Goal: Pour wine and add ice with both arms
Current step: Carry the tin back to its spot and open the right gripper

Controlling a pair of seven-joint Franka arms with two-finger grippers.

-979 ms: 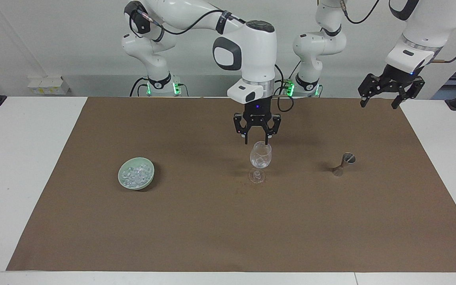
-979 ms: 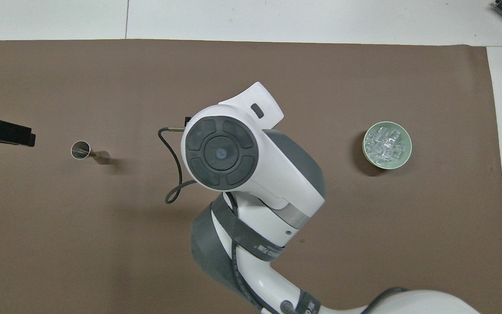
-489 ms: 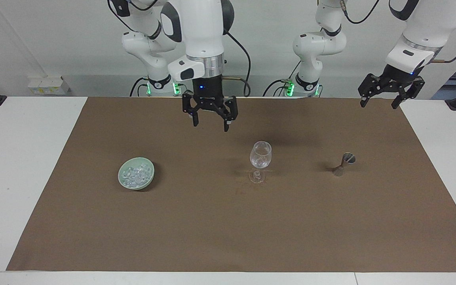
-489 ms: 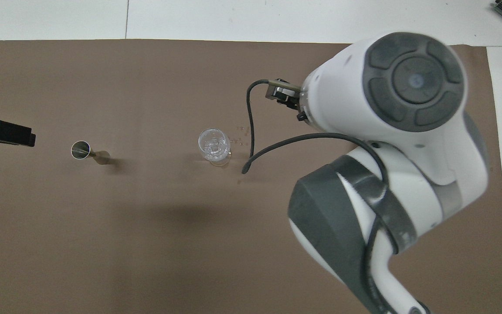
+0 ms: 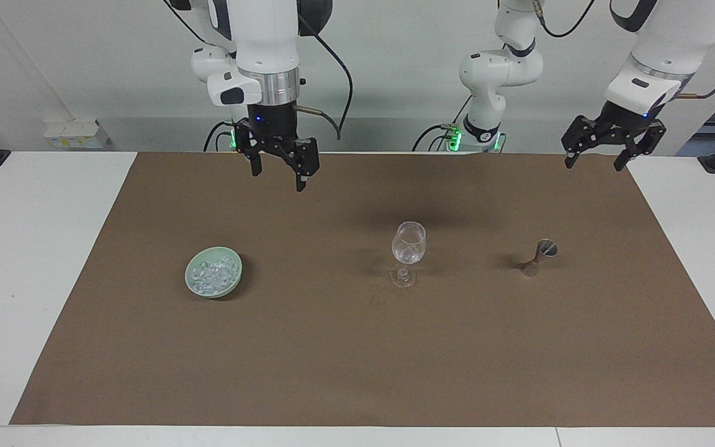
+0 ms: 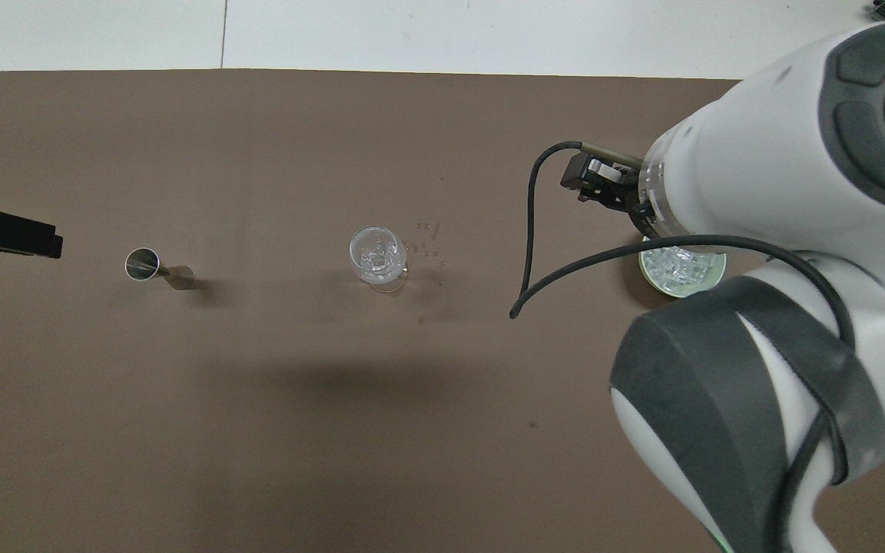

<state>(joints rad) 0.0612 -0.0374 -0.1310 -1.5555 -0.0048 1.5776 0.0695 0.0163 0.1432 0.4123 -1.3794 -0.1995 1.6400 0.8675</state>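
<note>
A clear stemmed glass stands mid-mat with a few chunks of ice in it. More ice fills a pale green bowl toward the right arm's end; in the overhead view the right arm covers part of this bowl. My right gripper hangs open and empty, high over the mat close to the bowl. My left gripper waits open and empty over the mat's edge at the left arm's end. No wine shows.
A small metal jigger stands on the brown mat between the glass and the left arm's end. A few tiny clear bits lie on the mat beside the glass. White table surrounds the mat.
My right gripper has risen from just over the glass and swung toward the bowl, its fingers spreading wider. The left arm, glass, bowl and jigger have not moved.
</note>
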